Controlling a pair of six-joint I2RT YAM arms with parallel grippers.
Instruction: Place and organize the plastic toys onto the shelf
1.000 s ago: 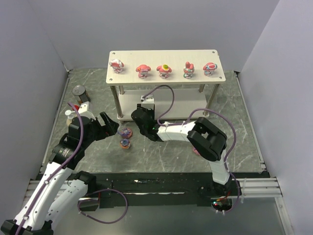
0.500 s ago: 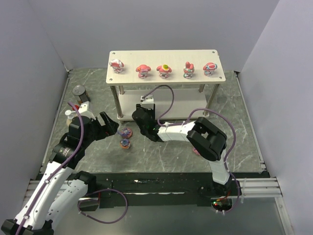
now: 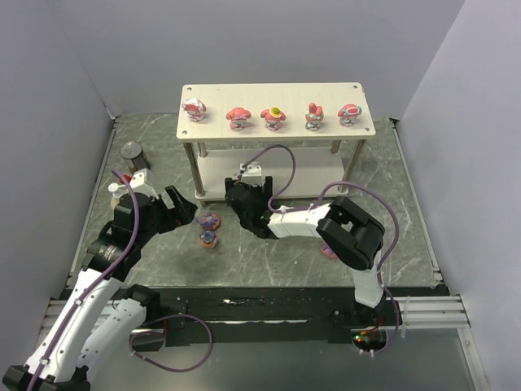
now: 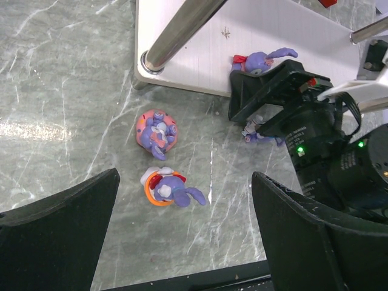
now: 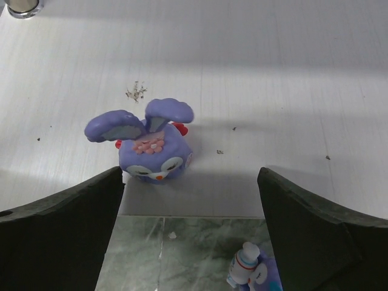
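Though edge-cropped, purple toy [image 5: 251, 273] beside shelf [image 5: 254, 85]

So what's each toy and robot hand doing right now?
left hand, open over the table
right hand, open at the lower board
purple rabbit toy, on the lower board, unheld
five pink toys, standing along the top board
two purple toys, on the table, unshelved
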